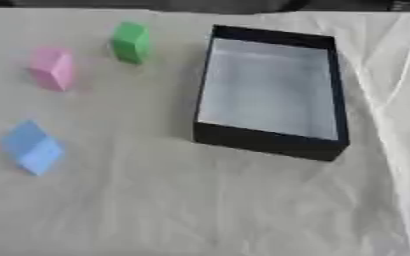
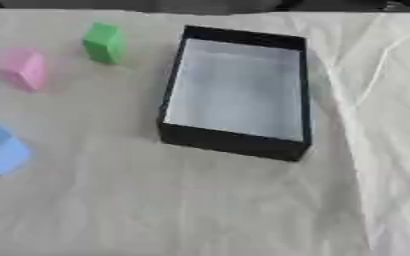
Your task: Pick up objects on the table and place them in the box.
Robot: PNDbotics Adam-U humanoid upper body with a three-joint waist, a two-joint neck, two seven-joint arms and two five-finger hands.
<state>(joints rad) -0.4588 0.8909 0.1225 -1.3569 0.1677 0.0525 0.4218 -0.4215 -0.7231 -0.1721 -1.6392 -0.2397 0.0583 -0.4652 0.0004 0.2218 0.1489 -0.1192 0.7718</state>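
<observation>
Nearest, a pale blue block (image 1: 32, 147), then pink block (image 1: 53, 68), green block (image 1: 131, 42), beside the dark box (image 1: 270, 141); no hand shows.

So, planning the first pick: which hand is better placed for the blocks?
Probably the left: the green block, pink block and blue block all lie left of the box. Neither hand shows.

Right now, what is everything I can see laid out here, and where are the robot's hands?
box: one, black outside with a pale inside, nothing in it, right of the middle of the table
green block: one, green, far side, just left of the box
pink block: one, pink, far left, left of the green block
blue block: one, light blue, near left, apart from the others
cloth: one, off-white, wrinkled, covering the table
robot hand: neither the left nor the right shows in either view
</observation>
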